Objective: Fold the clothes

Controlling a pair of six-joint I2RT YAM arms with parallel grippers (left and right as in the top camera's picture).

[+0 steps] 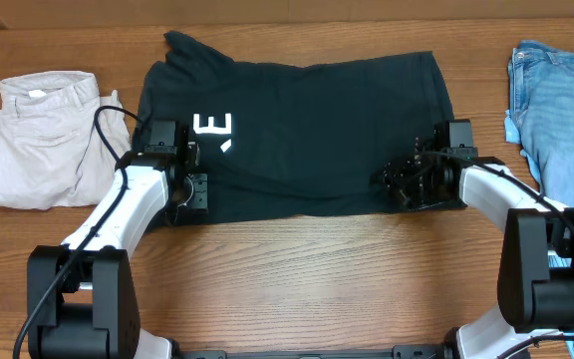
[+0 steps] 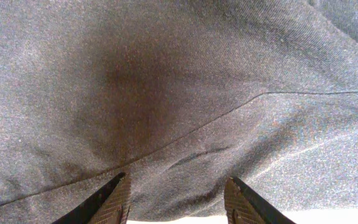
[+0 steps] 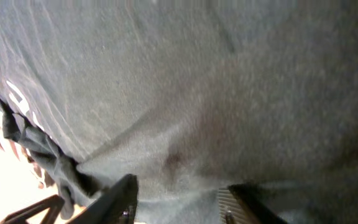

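The black T-shirt (image 1: 307,130) lies spread flat across the middle of the tabletop (image 1: 297,269), a white letter "E" showing near its left side. The left arm (image 1: 133,199) reaches onto the shirt's near left corner, the right arm (image 1: 486,184) onto its near right corner. The left jaws stand apart, fingertips (image 2: 118,200) against the cloth, gripping nothing; the right jaws are likewise spread on the fabric. Beige trousers (image 1: 43,140) lie at the left, jeans (image 1: 556,110) at the right.

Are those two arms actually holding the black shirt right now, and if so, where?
Nothing is held. The left fingers and right fingers are both spread open against the black T-shirt, along its edge nearest the robot.
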